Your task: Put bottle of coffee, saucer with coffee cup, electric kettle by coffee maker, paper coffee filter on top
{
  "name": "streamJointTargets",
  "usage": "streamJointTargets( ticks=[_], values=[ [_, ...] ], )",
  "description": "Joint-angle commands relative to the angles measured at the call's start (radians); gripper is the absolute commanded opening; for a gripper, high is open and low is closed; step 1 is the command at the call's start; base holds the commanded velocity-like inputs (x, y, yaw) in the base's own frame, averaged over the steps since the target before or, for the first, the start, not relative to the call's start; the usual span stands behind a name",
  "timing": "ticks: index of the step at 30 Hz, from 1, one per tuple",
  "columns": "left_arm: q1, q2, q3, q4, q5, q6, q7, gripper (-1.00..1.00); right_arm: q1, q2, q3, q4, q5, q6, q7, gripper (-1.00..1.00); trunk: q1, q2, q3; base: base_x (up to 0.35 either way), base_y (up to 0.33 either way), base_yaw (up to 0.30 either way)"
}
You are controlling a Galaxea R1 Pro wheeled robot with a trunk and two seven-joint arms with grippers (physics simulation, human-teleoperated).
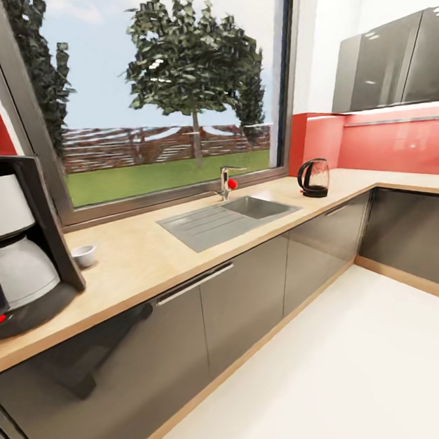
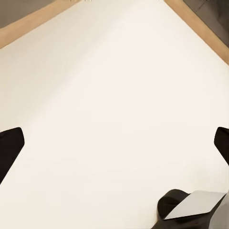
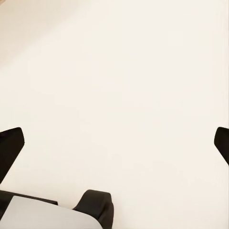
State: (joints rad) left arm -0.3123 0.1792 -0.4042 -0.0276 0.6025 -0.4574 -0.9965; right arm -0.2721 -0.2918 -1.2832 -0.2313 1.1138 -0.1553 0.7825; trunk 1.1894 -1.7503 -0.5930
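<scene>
The coffee maker (image 1: 22,249) stands on the kitchen countertop (image 1: 143,257) at the head view's near left, black with a white-grey front, glass carafe and red switch. Just right of it sits the small white coffee cup (image 1: 84,256). Far along the counter, past the sink, stands the electric kettle (image 1: 314,177), clear glass with a black handle. In the left wrist view my left gripper (image 2: 114,143) hangs open over the pale floor, its fingertips (image 2: 10,145) at the frame's sides. In the right wrist view my right gripper (image 3: 114,145) is open too, fingertips (image 3: 10,145) wide apart over bare floor.
An inset grey sink (image 1: 227,219) with a tap (image 1: 226,182) lies mid-counter under a large window. Grey cabinet fronts (image 1: 244,290) run below the worktop, which turns a corner at the right under a red backsplash and dark wall cabinets (image 1: 392,63). White floor (image 1: 335,381) spreads in front.
</scene>
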Motion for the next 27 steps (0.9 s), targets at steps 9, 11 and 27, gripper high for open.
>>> streamJointTargets(
  ticks=[9,11,27],
  values=[
    [-0.001,0.0,-0.009,0.0,0.008,-0.004,-0.002,1.0,-0.001,0.0,-0.007,0.0,0.011,-0.006,0.003,1.0,0.0,0.0,-0.001,0.241,-0.198,-0.002],
    [-0.001,0.0,-0.009,0.0,0.008,-0.004,-0.002,1.0,-0.001,0.0,-0.007,0.0,0.011,-0.006,0.003,1.0,0.0,0.0,-0.001,0.241,-0.199,0.0],
    [-0.001,-0.005,-0.009,0.0,0.008,-0.004,-0.002,1.0,-0.001,0.0,-0.007,0.0,0.011,-0.006,0.003,1.0,0.0,0.0,-0.001,0.241,-0.203,0.0]
  ],
)
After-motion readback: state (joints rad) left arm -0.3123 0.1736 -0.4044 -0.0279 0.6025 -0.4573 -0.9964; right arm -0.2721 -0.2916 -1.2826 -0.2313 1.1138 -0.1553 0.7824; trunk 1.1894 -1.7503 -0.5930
